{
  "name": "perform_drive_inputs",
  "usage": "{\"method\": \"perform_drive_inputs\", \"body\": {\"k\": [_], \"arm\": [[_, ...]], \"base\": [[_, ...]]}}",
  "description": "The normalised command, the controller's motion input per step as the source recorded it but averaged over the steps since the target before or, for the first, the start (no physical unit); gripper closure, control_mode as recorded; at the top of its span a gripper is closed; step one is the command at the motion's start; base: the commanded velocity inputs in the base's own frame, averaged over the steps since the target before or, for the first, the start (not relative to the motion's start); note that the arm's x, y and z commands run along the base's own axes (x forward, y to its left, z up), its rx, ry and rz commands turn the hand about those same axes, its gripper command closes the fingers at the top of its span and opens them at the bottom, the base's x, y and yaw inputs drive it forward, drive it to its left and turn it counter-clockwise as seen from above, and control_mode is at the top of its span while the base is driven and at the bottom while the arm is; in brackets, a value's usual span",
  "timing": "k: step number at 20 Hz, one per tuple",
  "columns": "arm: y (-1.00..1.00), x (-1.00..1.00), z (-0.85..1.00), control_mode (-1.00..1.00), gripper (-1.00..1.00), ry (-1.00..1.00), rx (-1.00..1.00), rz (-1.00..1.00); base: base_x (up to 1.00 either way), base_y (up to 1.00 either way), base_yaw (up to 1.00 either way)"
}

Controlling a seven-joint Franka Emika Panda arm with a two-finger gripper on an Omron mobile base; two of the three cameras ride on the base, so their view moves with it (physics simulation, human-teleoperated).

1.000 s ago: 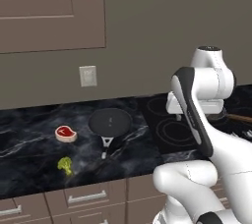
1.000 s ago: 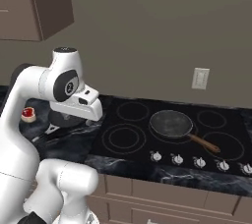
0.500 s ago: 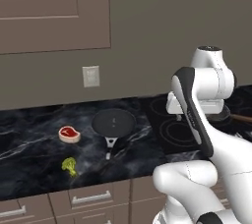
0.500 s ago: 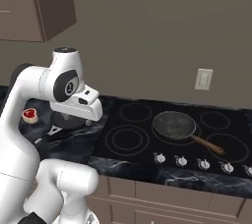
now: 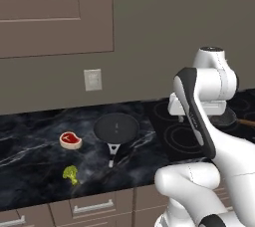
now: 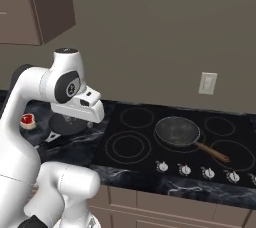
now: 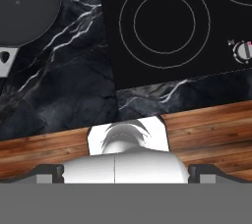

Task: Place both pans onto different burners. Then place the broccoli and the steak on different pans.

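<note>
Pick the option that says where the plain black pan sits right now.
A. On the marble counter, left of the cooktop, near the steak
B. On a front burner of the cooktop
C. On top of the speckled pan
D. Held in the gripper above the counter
A: the plain black pan lies flat on the marble counter, left of the cooktop, with the steak just beside it.

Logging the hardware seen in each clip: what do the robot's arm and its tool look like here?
The arm is made of glossy white rounded shells with dark grey bands and black circular caps at the joints, on a bulbous white base. No cables show, but a small white emblem marks one black cap. Of the tool, two small dark finger tips show in the hand view.
</note>
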Motion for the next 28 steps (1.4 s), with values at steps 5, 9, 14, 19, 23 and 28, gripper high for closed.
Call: {"method": "perform_drive_inputs", "body": {"k": [5, 9, 14, 19, 23, 28], "arm": [[0.0, 0.0, 0.0, 1.0, -1.0, 0.0, 0.0, 0.0], [0.0, 0.0, 0.0, 1.0, -1.0, 0.0, 0.0, 0.0], [0.0, 0.0, 0.0, 1.0, -1.0, 0.0, 0.0, 0.0], [0.0, 0.0, 0.0, 1.0, -1.0, 0.0, 0.0, 0.0], [0.0, 0.0, 0.0, -1.0, -1.0, 0.0, 0.0, 0.0], [0.04, 0.0, 0.0, -1.0, -1.0, 0.0, 0.0, 0.0]], "base": [[0.0, 0.33, 0.0], [0.0, 0.29, 0.0], [0.0, 0.27, 0.01], [0.0, 0.18, 0.01], [0.0, 0.01, 0.0], [0.0, 0.0, 0.0]]}}
